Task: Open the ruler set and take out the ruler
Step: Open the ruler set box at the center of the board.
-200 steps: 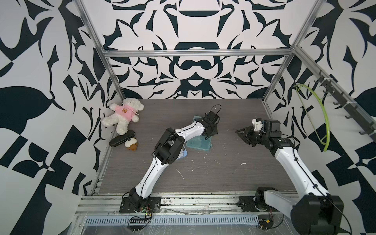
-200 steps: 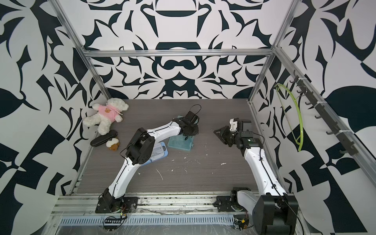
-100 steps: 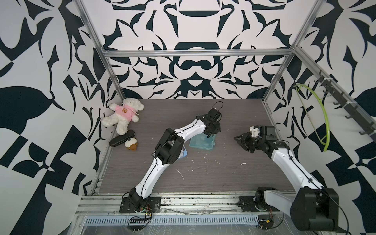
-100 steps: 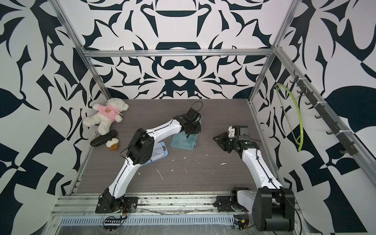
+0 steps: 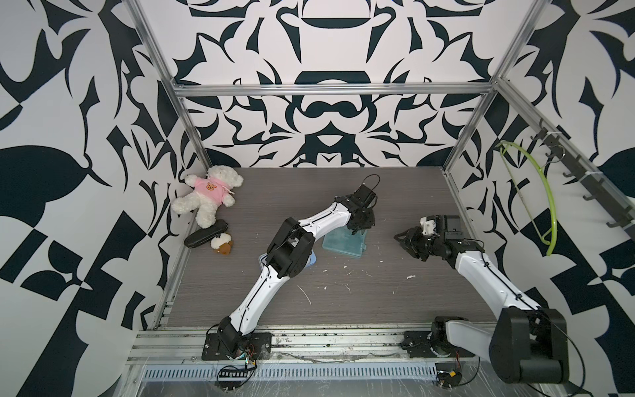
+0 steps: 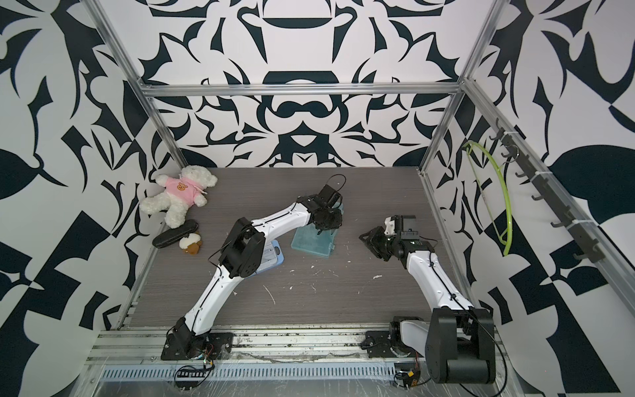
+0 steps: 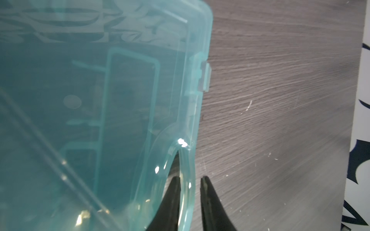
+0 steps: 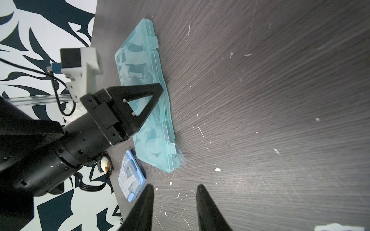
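On the dark table [image 5: 378, 302], the ruler box [image 5: 343, 242] lies shut in the middle; the left claw [image 7: 189, 178] just loosened its pinch on its far right edge, and the empty right claw [image 8: 175, 186], fingers apart, moved closer, so opening still waits.

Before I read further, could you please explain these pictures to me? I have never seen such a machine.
Two white robot arms stand at a dark table, each ending in a two-finger gripper. Two pictures look down from above; two come from cameras on the wrists. The left gripper has its jaws slightly apart around the rim of the teal ruler case, which looks closed. The right gripper is open and holds nothing. Also on the table: a teddy bear, a black pouch, a small plush toy and a blue-edged packet.
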{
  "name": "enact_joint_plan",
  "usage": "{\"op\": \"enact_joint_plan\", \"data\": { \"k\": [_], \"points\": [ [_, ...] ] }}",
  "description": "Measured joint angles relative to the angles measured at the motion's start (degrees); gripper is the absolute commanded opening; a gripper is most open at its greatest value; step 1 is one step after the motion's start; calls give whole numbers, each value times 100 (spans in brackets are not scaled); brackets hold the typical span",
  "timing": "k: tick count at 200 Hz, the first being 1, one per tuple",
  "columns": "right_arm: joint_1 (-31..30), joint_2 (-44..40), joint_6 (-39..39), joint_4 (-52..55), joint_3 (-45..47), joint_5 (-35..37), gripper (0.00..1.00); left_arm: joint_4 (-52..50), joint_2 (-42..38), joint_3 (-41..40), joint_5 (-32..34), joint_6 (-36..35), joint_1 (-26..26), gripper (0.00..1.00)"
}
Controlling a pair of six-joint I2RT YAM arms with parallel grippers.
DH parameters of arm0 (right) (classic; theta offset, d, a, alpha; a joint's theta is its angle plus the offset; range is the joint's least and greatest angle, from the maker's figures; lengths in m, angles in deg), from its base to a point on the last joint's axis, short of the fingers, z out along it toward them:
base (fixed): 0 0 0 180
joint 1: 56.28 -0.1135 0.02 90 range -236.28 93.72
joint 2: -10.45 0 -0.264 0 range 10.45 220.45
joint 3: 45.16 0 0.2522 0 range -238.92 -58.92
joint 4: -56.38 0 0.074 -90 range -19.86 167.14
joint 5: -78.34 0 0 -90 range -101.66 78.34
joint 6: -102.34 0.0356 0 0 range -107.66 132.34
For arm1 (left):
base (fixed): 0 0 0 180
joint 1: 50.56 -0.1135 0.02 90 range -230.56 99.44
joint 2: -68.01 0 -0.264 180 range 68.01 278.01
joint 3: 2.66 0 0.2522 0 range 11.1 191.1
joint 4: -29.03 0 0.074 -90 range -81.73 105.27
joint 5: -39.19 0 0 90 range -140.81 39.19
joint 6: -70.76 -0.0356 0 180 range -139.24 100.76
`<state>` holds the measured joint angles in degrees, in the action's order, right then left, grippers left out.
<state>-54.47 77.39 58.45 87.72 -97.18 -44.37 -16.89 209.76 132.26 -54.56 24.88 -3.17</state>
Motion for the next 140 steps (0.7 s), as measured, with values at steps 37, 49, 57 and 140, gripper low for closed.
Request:
{"op": "enact_joint_plan", "data": {
  "k": [37,49,57,140],
  "points": [
    [0,0,0,-28,22,4,37,-26,15,0,-13,0,20,18],
    [0,0,0,-35,22,13,37,-26,15,0,-11,-2,24,17],
    [0,0,0,-37,24,17,37,-28,15,0,-9,-4,26,17],
    [0,2,13,-243,212,37,37,-157,-42,13,127,-133,170,14]
  ]
}}
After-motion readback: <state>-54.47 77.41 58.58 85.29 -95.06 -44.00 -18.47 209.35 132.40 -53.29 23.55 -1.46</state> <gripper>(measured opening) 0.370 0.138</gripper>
